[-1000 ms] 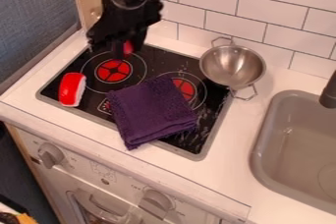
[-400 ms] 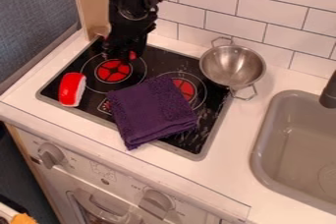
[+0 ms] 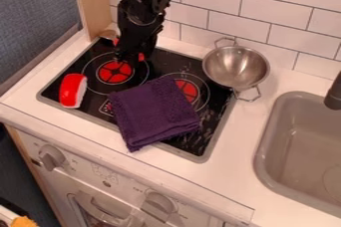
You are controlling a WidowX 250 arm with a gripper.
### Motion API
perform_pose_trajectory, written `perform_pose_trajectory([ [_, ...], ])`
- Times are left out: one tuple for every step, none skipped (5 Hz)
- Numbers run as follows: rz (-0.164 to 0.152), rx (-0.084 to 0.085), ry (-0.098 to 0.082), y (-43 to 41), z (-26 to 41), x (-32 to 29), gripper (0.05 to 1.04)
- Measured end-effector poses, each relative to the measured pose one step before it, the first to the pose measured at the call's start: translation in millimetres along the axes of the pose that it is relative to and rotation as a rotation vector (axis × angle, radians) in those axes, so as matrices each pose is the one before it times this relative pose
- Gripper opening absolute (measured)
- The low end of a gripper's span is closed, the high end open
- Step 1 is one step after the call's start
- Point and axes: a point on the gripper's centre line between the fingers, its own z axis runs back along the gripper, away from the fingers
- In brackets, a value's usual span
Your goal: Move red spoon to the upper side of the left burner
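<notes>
Camera view | arm hangs from top edge | gripper [image 3: 128,56] upper left, over red spoon [image 3: 141,57] | cannot tell whether pinching

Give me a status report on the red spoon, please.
Gripper low at upper side of left burner. Red spoon there, partly hidden by gripper. Purple cloth to lower right, off burner's red center.
</notes>
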Motion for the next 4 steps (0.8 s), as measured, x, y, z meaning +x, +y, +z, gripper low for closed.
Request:
perform_pose_trajectory([
  [0.0043, 0.0064, 0.009, 5.37, 0.58, -3.99, 0.982],
  [-0.0041, 0.0054, 0.0069, 4.36, 3.21, -1.8, 1.001],
  [-0.0295, 0.014, 0.0104, 1.13, 8.42, 1.44, 1.002],
  [-0.0283, -0.0322, 0.0027, -7.33, 19.92, 6.62, 1.001],
])
